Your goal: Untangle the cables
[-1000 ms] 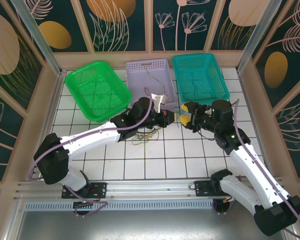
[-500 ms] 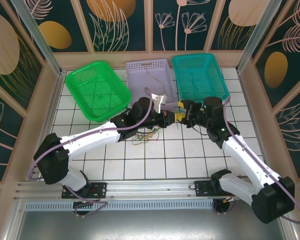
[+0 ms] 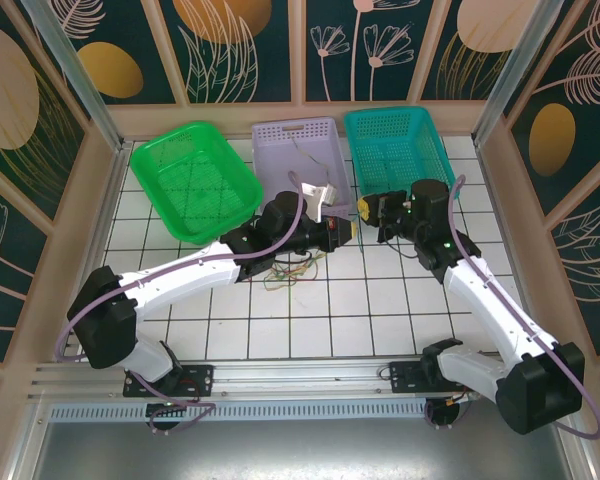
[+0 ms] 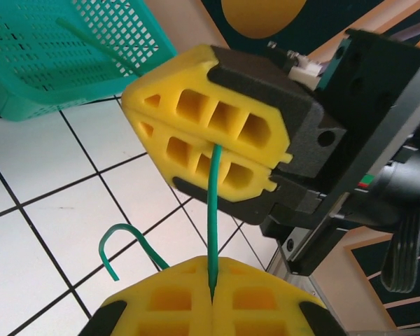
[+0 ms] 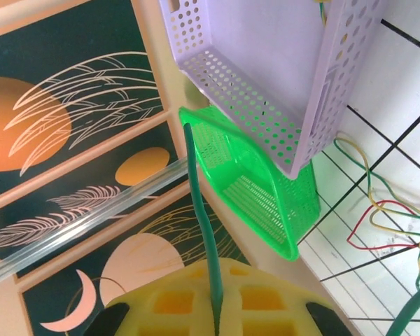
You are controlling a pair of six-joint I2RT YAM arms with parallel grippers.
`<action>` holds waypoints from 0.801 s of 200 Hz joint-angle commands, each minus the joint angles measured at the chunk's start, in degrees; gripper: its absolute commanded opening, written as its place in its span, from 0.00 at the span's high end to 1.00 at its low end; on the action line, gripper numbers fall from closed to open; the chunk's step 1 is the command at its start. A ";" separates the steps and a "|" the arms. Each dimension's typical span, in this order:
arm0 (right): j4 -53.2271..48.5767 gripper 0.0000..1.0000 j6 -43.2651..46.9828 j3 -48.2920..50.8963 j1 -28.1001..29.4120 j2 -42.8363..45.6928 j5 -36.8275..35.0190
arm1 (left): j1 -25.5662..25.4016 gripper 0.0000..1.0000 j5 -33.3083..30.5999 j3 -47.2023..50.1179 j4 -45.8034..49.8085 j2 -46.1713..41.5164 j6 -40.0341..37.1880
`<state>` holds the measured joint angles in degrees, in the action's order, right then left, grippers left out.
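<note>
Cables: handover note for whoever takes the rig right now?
Left gripper: jaws shut on the green cable.
Right gripper: jaws shut on the same cable, directly opposite.
Cables: loose bunch on the table, left of the pinch; one strand lies in the lavender basket.
Done: green cable pinched by both.
Left: probably draw it clear, then separate the bunch.

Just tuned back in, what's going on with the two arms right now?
The two grippers sit tip to tip at mid-table, in front of the purple basket. The left gripper is shut on a green cable, and the right gripper is shut on the same strand, which spans the short gap between them. The other cables lie in a loose bunch on the tiles under the left arm.
</note>
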<state>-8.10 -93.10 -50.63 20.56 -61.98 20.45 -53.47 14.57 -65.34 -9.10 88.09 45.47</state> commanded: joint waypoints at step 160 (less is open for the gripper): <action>-5.76 1.00 -13.55 -10.78 0.71 -0.13 -3.04 | -0.93 0.35 -7.61 15.56 -25.73 -5.50 -9.82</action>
<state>-14.00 -96.25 -61.58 20.75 -63.64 18.90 -53.82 10.68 -53.10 -24.82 84.29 43.00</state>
